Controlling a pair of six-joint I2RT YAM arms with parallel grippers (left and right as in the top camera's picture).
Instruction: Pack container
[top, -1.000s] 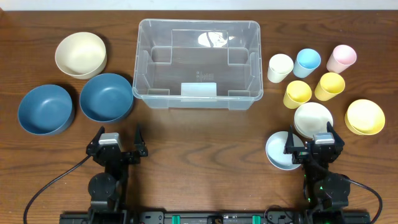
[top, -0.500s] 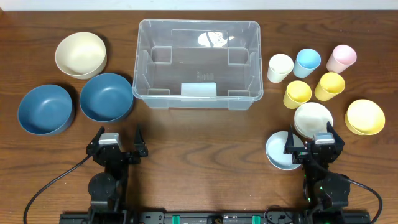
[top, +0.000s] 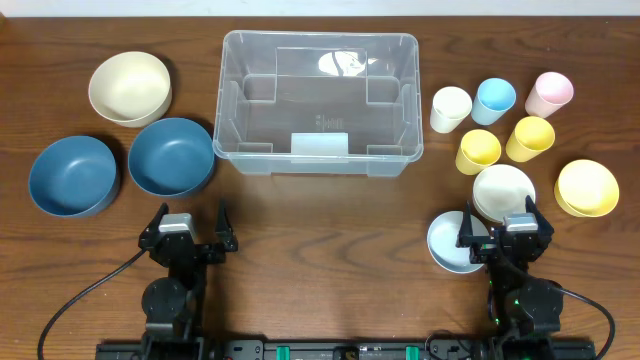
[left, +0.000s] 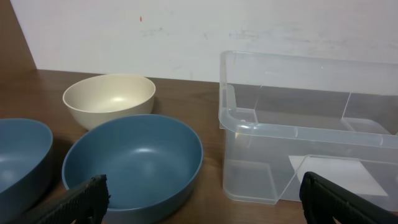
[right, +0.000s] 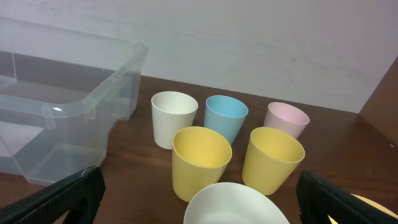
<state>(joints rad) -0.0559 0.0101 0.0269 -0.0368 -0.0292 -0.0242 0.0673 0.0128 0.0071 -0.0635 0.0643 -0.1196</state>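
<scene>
You have no change to record between the earlier overhead views and this one. Your left gripper (top: 190, 216) and right gripper (top: 498, 218) sit where they sat, at the near edge of the desk (top: 320, 260), with fingers (left: 81, 200) spread as wide as before. The container (top: 318, 40), the bowls (top: 171, 156) and the cups (top: 479, 150) show no shift in place or tilt.

We note a dark brown wood-grain desk (top: 320, 215). Behind it runs a plain white wall (left: 186, 31), faintly scuffed. Lighting is even.
</scene>
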